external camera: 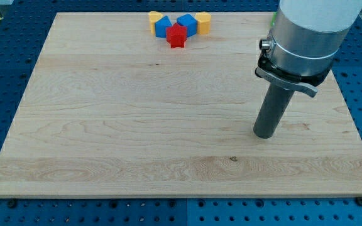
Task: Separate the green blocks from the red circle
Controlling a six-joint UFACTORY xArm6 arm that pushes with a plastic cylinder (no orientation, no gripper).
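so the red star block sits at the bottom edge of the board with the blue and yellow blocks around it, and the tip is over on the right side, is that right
Not quite. The camera view shows the red star block near the board's top edge, not the bottom. The rest holds: two blue blocks and two yellow blocks cluster around it, and my tip is on the view's right, far from them.

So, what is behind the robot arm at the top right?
Only a green sliver shows beside the arm. Anything else behind it, maybe the green blocks or red circle, is covered. My tip is far from all blocks.
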